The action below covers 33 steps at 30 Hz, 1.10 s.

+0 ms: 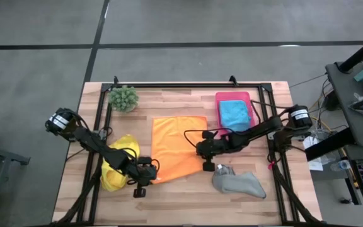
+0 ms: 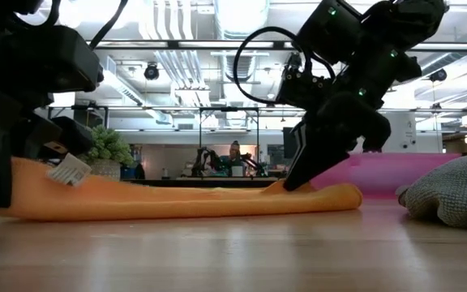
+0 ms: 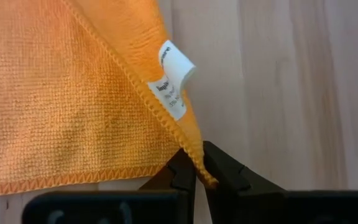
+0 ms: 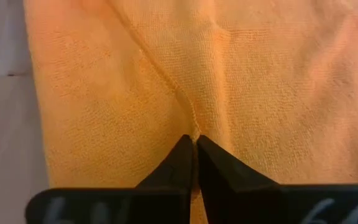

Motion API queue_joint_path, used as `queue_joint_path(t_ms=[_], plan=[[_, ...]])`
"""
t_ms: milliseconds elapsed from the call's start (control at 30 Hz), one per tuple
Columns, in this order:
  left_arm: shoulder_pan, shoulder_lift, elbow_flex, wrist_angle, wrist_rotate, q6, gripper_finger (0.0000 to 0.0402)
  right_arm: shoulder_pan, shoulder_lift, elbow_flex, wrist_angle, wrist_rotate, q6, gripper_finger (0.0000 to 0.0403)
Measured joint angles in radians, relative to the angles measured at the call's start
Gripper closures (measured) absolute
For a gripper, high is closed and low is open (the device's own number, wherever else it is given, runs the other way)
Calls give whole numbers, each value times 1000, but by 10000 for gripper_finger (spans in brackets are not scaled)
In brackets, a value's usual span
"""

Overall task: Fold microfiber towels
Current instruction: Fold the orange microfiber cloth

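Note:
An orange towel [image 1: 178, 148] lies spread flat in the middle of the table. My left gripper [image 1: 147, 176] is shut on its near left corner, and my right gripper [image 1: 205, 165] is shut on it near its near right corner. A yellow towel [image 1: 114, 169] lies crumpled under my left arm. A grey towel [image 1: 238, 183] lies bunched on the table at the near right. A blue towel [image 1: 234, 113] rests folded on the pink tray [image 1: 220, 98]. My left gripper pinches the orange towel's corner tip [image 3: 194, 157] between its two fingers, just below the white label [image 3: 176, 81]. The fingers slant down at it from the far left. That corner [image 2: 47, 174] is raised a little; the rest lies on the table. My right gripper pinches a small raised ridge of the orange cloth [image 4: 194, 132] between its two fingertips, a little in from the towel's edge [image 4: 36, 93]. The fingers [image 2: 297, 174] slant down from the right. The towel around the pinch stays on the table.
A spiky green plant [image 1: 123, 98] stands at the far left. The pink tray sits at the far right. A black frame [image 1: 188, 84] runs along the table's edges. Bare wood lies along the near edge between the yellow and grey towels.

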Motion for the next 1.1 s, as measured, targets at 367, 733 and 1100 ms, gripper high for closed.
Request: queue_joint_path(t_ms=[367,733,1100], plan=[[0,-73,1,-23,23,-14,392,87,-128,0,-66,-62,15,394],[2,-132,19,-32,131,-107,392,197,-217,0,-77,-184,89,394],[133,-224,56,-334,-19,6,392,139,-281,0,-187,222,-36,394]])
